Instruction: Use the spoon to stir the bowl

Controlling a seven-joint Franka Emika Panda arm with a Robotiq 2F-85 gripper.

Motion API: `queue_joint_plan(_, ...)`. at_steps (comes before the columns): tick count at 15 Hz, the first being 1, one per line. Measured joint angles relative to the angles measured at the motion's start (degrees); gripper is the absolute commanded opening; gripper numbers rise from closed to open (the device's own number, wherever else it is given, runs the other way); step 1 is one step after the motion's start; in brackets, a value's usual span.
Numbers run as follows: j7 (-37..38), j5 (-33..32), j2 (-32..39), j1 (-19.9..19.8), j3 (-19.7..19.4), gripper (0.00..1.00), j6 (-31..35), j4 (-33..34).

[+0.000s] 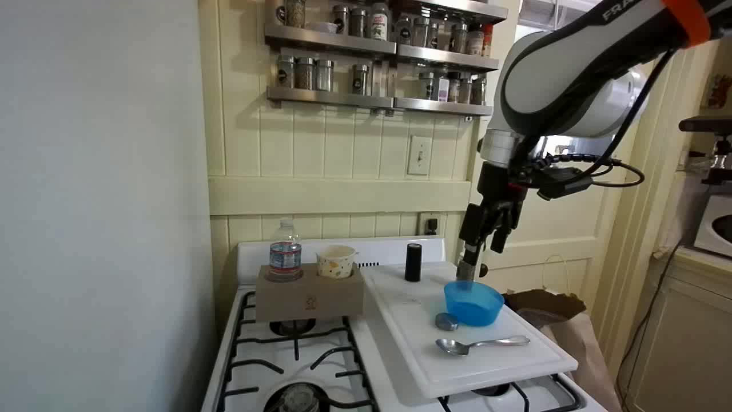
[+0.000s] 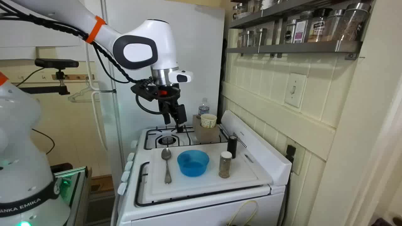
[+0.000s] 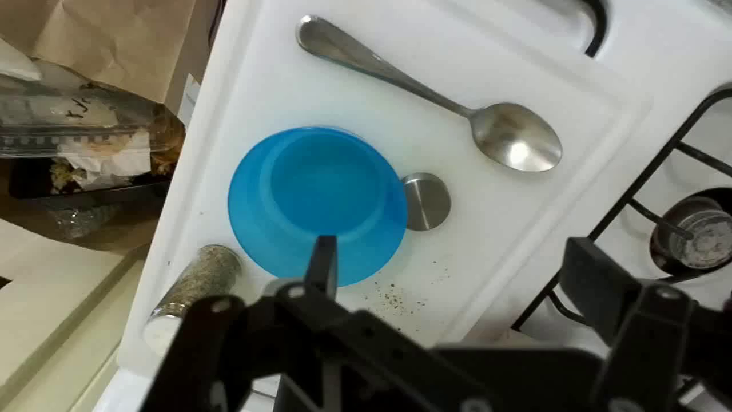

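Observation:
The silvery spoon lies flat on the white cutting board; it also shows in an exterior view and in the wrist view. The blue bowl stands upright beside it on the board, apart from it; it also shows in an exterior view and in the wrist view. I make out no contents in it. My gripper is open and empty, pointing down, well above the board. In the wrist view one finger overlaps the bowl's near rim and the other lies over the stove grate.
A round metal lid sits against the bowl's side. A spice jar and a black cylinder stand on the board. A cardboard holder carries a water bottle and paper cup. A paper bag stands beside the stove.

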Motion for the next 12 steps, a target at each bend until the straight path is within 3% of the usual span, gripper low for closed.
queue_joint_plan(10, 0.0, 0.0, 0.2, 0.0, 0.0, 1.0, 0.0, 0.0)
queue_joint_plan(12, -3.7, 0.0, 0.2, 0.7, -0.1, 1.0, -0.9, 0.0)
